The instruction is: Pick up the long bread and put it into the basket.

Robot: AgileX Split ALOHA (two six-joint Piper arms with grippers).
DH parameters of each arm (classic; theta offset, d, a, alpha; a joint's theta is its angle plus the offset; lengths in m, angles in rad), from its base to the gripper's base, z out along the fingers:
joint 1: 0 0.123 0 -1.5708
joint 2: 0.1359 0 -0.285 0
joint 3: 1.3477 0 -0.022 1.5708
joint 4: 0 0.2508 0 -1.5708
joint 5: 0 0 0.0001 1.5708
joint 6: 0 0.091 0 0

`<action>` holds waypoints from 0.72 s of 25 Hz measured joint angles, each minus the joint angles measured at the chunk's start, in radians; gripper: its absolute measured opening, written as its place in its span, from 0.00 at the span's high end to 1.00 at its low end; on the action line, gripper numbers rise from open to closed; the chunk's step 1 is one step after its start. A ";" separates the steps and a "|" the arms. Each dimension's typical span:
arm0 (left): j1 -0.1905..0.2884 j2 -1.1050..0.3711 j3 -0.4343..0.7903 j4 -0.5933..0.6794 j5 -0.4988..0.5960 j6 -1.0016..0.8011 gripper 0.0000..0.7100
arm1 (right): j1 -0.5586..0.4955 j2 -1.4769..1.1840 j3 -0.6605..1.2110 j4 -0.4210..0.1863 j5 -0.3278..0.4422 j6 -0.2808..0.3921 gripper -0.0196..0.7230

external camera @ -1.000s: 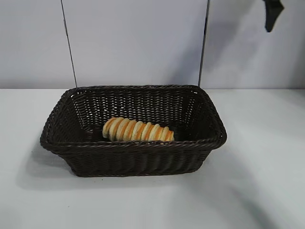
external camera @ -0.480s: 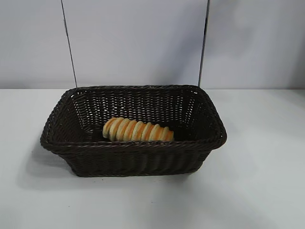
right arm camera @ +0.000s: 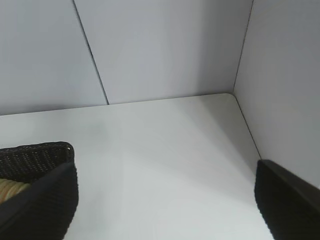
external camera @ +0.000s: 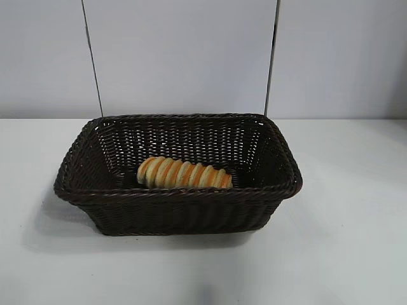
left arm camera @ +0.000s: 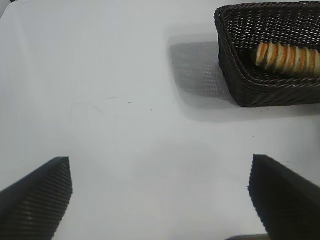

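Long bread (external camera: 184, 173) lay inside basket (external camera: 178, 194); left gripper (left arm camera: 160, 195) and right gripper (right arm camera: 165, 200) beside basket, fingers (left arm camera: 35, 200) spread wide, empty.

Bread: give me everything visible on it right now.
The bread is a long golden-tan loaf with spiral ridges banded cream and orange-brown, and it looks whole. It lies on its side on the floor of the basket, lengthwise, close behind the near wall, whose rim hides its lower edge. Only the basket touches it; no gripper is near.
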 joint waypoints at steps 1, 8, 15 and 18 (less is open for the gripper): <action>0.000 0.000 0.000 0.000 0.000 0.000 0.02 | 0.002 -0.056 0.044 0.000 0.000 0.000 0.08; 0.000 0.000 0.000 0.000 0.000 0.000 0.02 | 0.006 -0.196 0.261 0.035 0.025 0.003 0.08; 0.000 0.000 0.000 0.000 0.000 0.000 0.02 | 0.010 -0.196 0.376 0.042 0.017 0.003 0.08; 0.000 0.000 0.000 0.000 0.000 0.000 0.02 | 0.010 -0.196 0.380 0.042 0.015 0.003 0.08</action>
